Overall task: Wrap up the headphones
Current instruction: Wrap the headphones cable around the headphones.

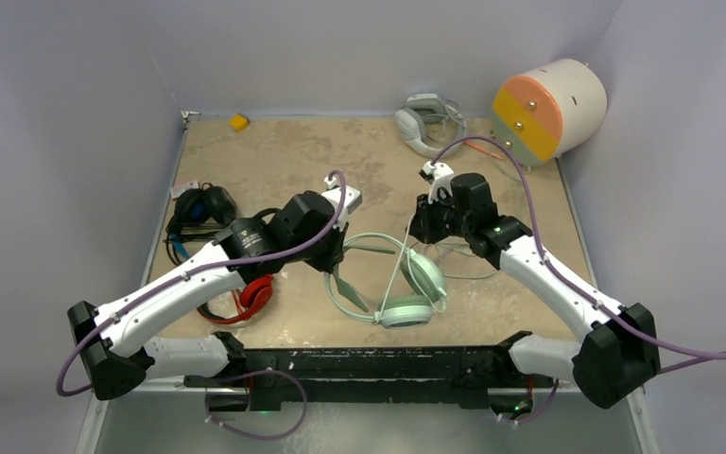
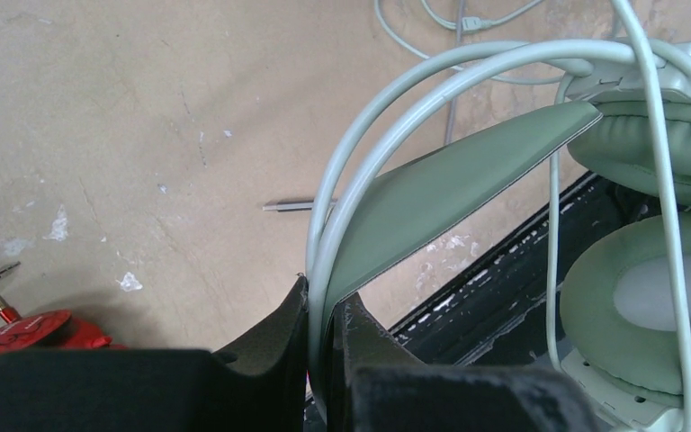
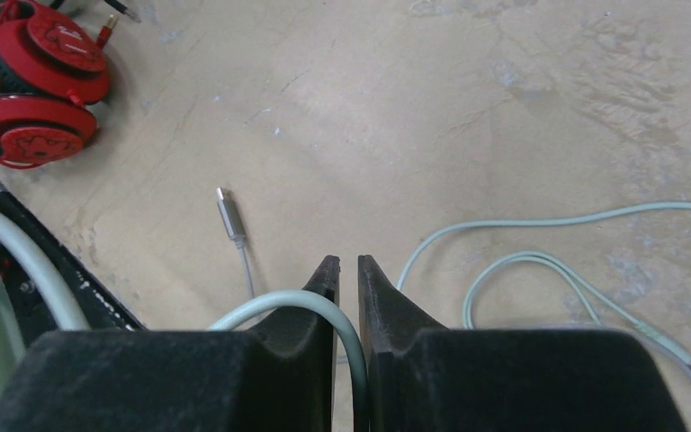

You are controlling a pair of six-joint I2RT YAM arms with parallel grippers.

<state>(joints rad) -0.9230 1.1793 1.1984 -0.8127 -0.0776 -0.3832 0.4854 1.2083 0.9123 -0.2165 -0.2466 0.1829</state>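
Your left pincer (image 2: 324, 304) is closed tight on the headband (image 2: 441, 189) of the mint-green headphones (image 1: 406, 309), at lower centre of the top view. Your right pincer (image 3: 348, 267), almost closed, seems to pinch their cable (image 3: 279, 303) just to the right.

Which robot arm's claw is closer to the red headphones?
Left. The left gripper, pinching the headband of the mint-green headset, is close to the red headset. The right gripper, pinching the mint-green cable, is farther off, beyond the mint-green headset.
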